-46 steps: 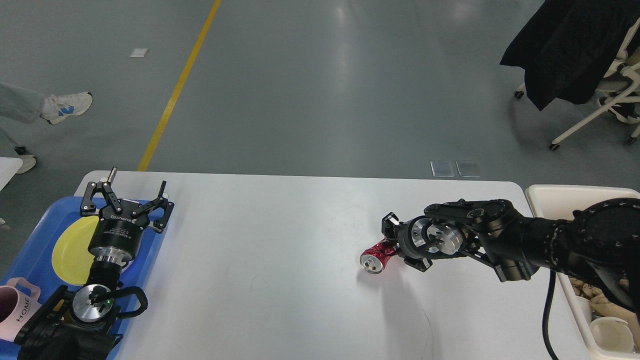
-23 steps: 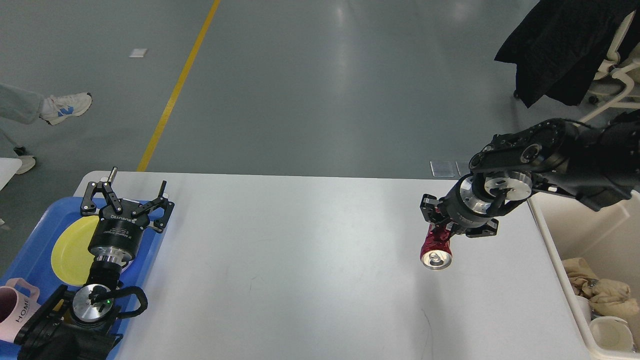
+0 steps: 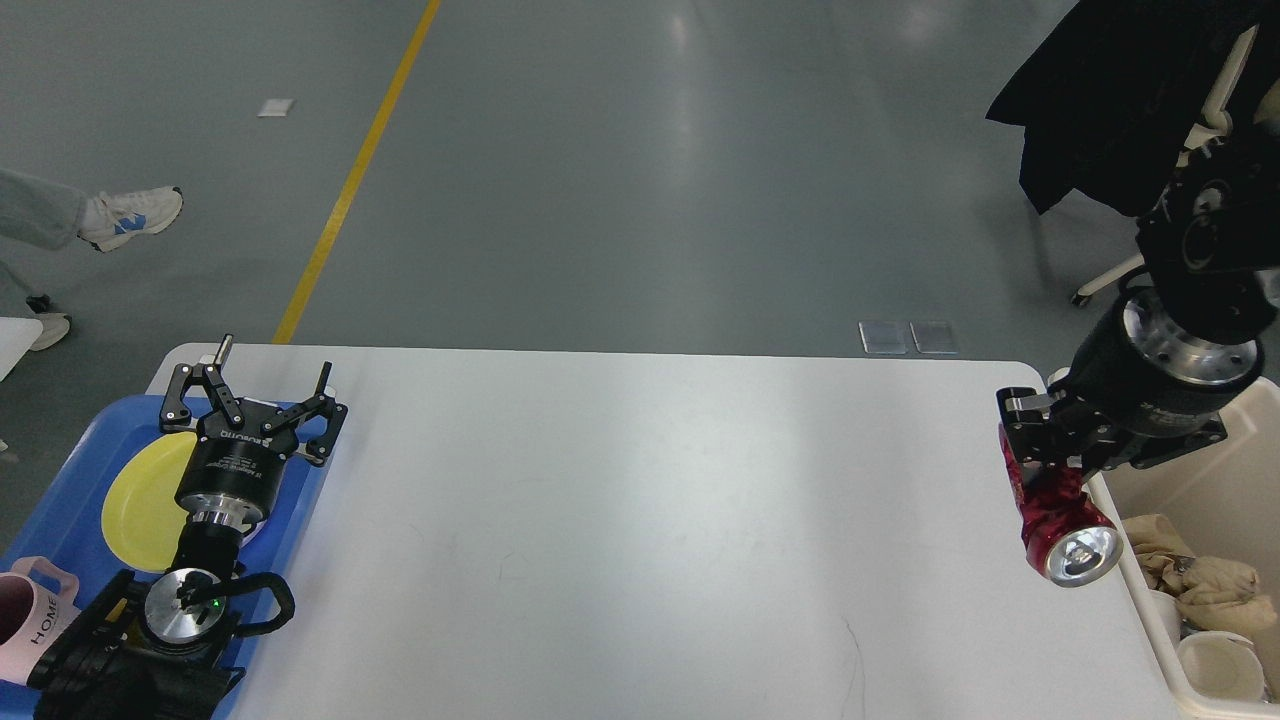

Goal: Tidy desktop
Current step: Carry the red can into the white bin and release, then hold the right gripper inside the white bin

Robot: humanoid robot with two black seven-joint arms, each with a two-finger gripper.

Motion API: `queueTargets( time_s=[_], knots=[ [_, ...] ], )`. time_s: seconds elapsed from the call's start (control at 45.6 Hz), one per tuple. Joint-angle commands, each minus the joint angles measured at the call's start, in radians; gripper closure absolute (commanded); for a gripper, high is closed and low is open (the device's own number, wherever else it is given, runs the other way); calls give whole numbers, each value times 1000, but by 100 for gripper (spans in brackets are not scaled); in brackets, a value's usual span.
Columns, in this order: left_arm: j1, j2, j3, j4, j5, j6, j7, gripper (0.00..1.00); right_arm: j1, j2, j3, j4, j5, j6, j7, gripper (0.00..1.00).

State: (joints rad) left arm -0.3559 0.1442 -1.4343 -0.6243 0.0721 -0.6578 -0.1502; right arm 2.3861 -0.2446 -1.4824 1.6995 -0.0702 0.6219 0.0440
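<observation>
Grey workshop floor with a yellow line runs behind your table [image 3: 600, 480], the desktop you are tidying, whose white top now looks bare across the middle. At your far left a blue tray [image 3: 60, 490] carries a yellow plate [image 3: 140, 495], with a pink mug [image 3: 30, 620] cut off by the frame; your left gripper [image 3: 255, 395] hovers above the tray with its fingers spread and nothing between them. Moving right, your right gripper [image 3: 1050, 465] pinches a crushed red can [image 3: 1060, 520], lifted clear at the table's right edge, just beside the cream bin [image 3: 1200, 500]. Judging by that, the job is nearly finished: only the drop into the bin remains. Crumpled paper and cups lie in the bin, partly cropped, and you cannot tell whether the can already hangs over the rim.
</observation>
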Motion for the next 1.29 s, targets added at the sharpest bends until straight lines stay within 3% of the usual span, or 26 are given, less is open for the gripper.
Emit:
queueTargets(
  time_s=[0.0, 0.197, 0.285, 0.482, 0.636, 0.789, 1.031, 1.162, 1.272],
  knots=[
    [0, 0, 0, 0, 0, 0, 0, 4, 21, 16, -59, 17, -10, 2, 63, 100],
    [0, 0, 0, 0, 0, 0, 0, 4, 4, -11, -145, -7, -6, -22, 63, 100],
    [0, 0, 0, 0, 0, 0, 0, 4, -62, -102, -182, -70, -16, -28, 62, 100],
    [0, 0, -2, 2, 0, 0, 0, 4, -261, -425, -173, -363, -184, -22, 51, 100],
    [0, 2, 0, 2, 0, 0, 0, 4, -520, -518, -90, -633, -186, -19, 53, 100],
    [0, 2, 0, 2, 0, 0, 0, 4, -839, -573, 115, -860, -183, -33, 51, 100],
    [0, 0, 0, 2, 0, 0, 0, 4, -1422, -510, 560, -1291, -183, -57, 36, 100],
    [0, 0, -2, 0, 0, 0, 0, 4, -1620, -397, 688, -1494, -183, -80, 34, 100],
    [0, 0, 0, 0, 0, 0, 0, 4, -1732, -311, 766, -1594, -158, -166, 30, 100]
  ],
)
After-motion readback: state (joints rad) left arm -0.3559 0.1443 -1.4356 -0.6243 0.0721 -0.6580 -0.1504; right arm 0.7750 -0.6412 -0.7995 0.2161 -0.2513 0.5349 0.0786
